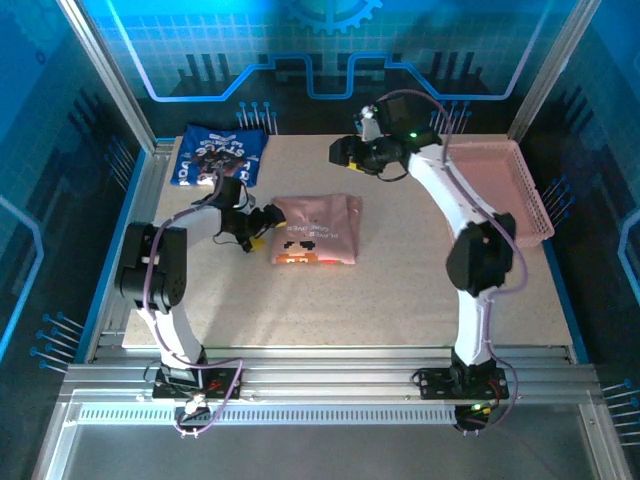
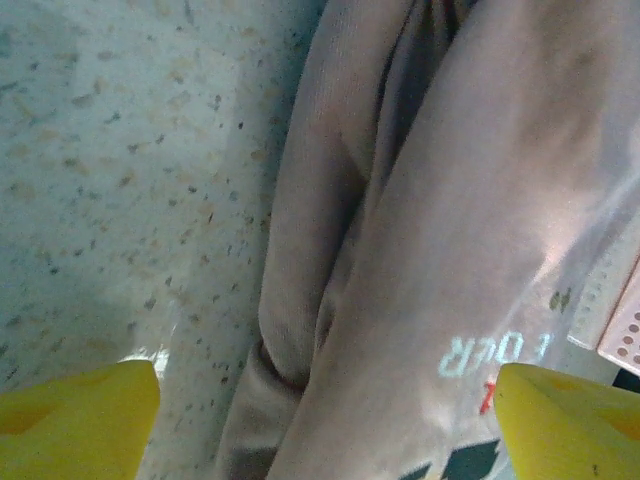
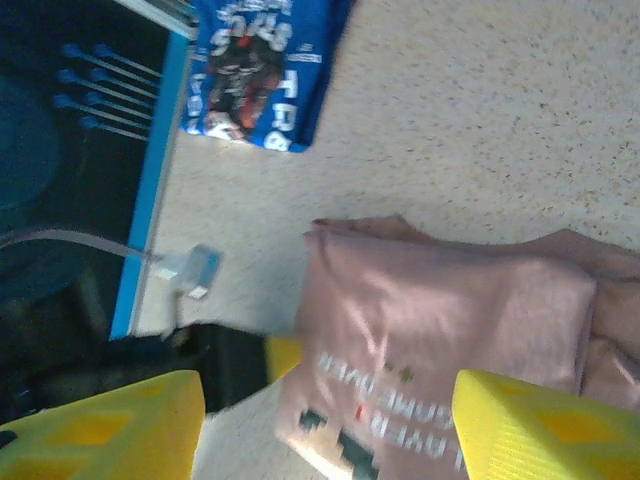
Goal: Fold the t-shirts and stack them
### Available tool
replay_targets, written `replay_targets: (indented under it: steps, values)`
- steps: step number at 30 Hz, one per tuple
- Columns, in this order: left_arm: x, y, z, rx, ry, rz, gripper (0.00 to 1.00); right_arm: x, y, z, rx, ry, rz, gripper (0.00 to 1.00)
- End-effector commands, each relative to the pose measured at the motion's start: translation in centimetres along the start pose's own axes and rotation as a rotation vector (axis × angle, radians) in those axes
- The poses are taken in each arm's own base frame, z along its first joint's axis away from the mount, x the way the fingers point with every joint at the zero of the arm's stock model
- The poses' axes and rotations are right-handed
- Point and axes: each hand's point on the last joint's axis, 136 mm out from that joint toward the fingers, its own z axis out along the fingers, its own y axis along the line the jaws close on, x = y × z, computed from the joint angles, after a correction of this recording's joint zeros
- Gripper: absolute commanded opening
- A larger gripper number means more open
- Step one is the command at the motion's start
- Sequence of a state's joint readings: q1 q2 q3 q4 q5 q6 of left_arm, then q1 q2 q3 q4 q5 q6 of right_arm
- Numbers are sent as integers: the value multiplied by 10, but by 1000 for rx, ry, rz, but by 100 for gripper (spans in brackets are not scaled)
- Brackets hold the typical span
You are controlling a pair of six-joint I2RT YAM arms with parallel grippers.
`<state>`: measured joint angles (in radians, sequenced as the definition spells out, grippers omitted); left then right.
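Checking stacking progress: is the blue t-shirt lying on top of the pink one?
No, the blue t-shirt lies by the far-left corner, apart from the pink t-shirt in the middle.

I count two shirts: one pink shirt (image 1: 315,230) and one blue shirt (image 1: 220,155), both printed. There is one basket (image 1: 532,195), pink lattice plastic. Two arms stand at the near edge, a left arm (image 1: 150,265) and a right arm (image 1: 455,205). Each carries one gripper, the left gripper (image 1: 262,222) and the right gripper (image 1: 340,152). Each gripper has two yellow fingers (image 3: 110,425), four in all. One table (image 1: 400,300) bears everything.
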<state>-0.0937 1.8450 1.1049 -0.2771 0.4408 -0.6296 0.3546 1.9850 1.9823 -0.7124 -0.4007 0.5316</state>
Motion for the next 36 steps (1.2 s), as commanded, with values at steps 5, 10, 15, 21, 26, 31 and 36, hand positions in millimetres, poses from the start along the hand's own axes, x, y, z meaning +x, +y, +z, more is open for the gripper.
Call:
replay_targets:
  steps: [5,10,15,21,26,31,36]
  values:
    - [-10,-29,33,16,23,34,86,65,-4,-38,8,43,-18,69]
    - [-5,-44,59,8,77,51,79,93,-16,-56,11,27,37,70]
    - [-1,-39,78,-31,116,63,55,104,-17,-75,17,24,37,70]
    - [-20,-63,66,-21,51,132,24,110,-7,-92,-14,-9,12,74]
    - [-48,-91,27,-65,-58,286,2,121,-9,-98,-20,-10,14,76]
    - [-78,-117,-17,-89,-155,436,0,126,-12,-102,-19,-17,9,79]
    - [-101,-142,-48,-118,-194,578,0,128,-11,-105,-27,-35,-12,82]
